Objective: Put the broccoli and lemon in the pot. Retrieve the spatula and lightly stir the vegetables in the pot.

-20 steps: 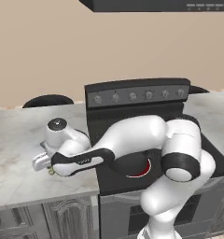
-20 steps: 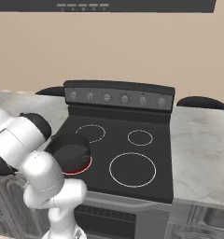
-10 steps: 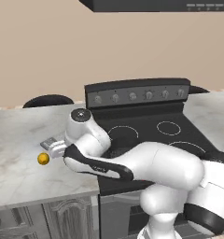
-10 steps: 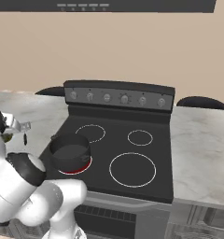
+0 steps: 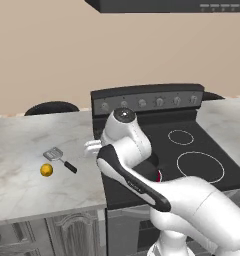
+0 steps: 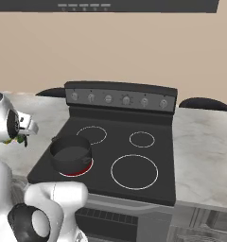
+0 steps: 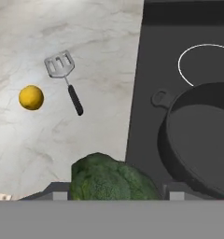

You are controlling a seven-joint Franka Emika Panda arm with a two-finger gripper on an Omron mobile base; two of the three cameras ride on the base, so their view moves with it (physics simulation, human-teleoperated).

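1. I take the stove (image 6: 134, 137) as my landmark: black glass top, a row of knobs along its raised back panel, marble counter (image 5: 22, 145) on both sides of it.
2. The pot (image 6: 71, 153) sits on the stove's front-left burner, which shows red under the pot's base. From the hand view I can see straight into the pot (image 7: 200, 140); its inside is bare dark metal.
3. The gripper (image 7: 116, 196) is clamped on the broccoli (image 7: 111, 179); in the hand view the green floret fills the space between the two finger tips. It hangs over the stove's left edge, just short of the pot rim.
4. In the right base view I see the hand to the left of the stove, raised above the counter, with a bit of the broccoli (image 6: 21, 139) peeking out below it.
5. The lemon (image 5: 46, 170) lies on the counter left of the stove, well apart from the stove's edge.
6. The spatula (image 5: 59, 159) lies flat on the counter between the lemon and the stove, just beside the lemon without touching it. Its slotted blade points away from the stove's front, its black handle angled toward the stove.
7. In the hand view the lemon (image 7: 31, 97) and the spatula (image 7: 65, 79) lie near each other on the marble, apart from the stove's left edge.
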